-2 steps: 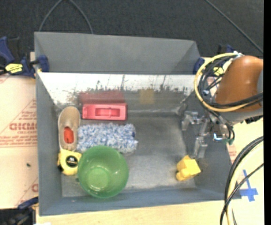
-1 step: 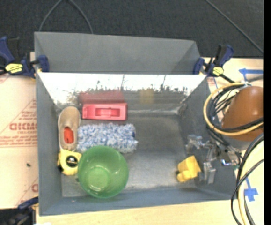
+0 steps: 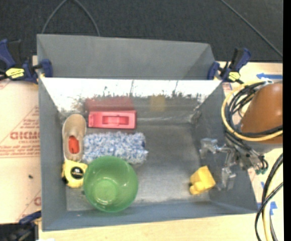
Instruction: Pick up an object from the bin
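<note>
My gripper (image 3: pixel 218 160) hangs low at the right side of the bin, close to the right wall. Its metal fingers stand open with nothing between them. A small yellow block-shaped toy (image 3: pixel 202 181) lies on the bin floor just below and to the left of the fingers, apart from them.
On the left side lie a pink flat box-like piece (image 3: pixel 112 119), a blue-and-white speckled cloth (image 3: pixel 115 147), a green bowl (image 3: pixel 110 184), a yellow tape measure (image 3: pixel 74 173) and a beige oval thing with an orange middle (image 3: pixel 73 137). Bare floor spans the bin's middle.
</note>
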`<action>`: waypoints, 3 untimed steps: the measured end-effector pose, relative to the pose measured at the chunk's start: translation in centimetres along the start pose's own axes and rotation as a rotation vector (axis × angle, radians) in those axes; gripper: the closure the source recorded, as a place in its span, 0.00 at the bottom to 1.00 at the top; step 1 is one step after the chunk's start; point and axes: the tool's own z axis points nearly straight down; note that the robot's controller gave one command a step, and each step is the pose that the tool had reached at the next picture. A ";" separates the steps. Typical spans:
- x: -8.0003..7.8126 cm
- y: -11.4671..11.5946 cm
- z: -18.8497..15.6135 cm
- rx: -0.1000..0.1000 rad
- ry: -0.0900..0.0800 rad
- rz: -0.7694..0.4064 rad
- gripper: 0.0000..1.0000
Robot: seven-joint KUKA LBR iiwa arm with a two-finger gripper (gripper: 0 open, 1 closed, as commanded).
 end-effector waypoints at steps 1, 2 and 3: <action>1.3 -0.3 0.0 -0.004 0.010 0.083 0.00; 1.7 -0.1 6.9 0.000 -0.002 0.085 0.00; 2.0 0.1 6.8 0.002 -0.006 0.044 1.00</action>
